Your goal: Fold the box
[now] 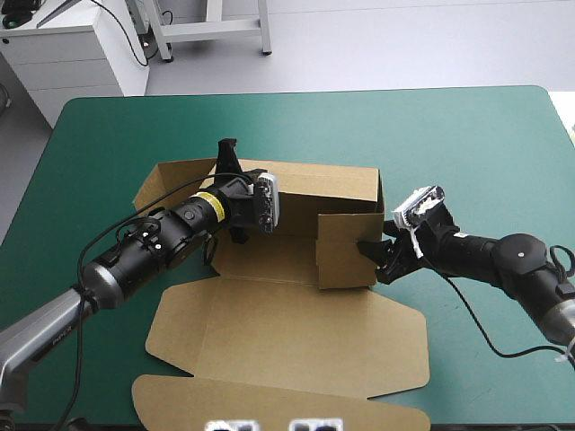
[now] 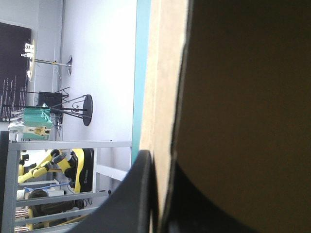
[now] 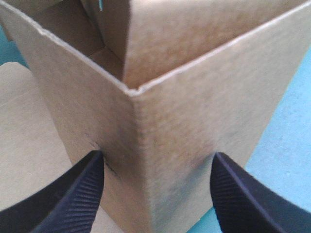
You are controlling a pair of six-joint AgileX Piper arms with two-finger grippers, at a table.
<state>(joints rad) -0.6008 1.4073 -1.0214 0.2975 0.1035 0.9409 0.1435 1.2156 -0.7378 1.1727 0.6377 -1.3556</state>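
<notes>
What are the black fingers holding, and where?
The left gripper pinches the brown cardboard box by its far wall. The right gripper stands open around a corner.

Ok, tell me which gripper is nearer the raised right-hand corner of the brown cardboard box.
Right. The right gripper straddles that corner of the box, one finger on each side; the left gripper pinches the far wall, near its other end.

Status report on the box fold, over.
Left gripper shut on the box, far wall. Right gripper open, straddling the near right corner. Walls partly up, lid flat. No obstruction seen.
</notes>
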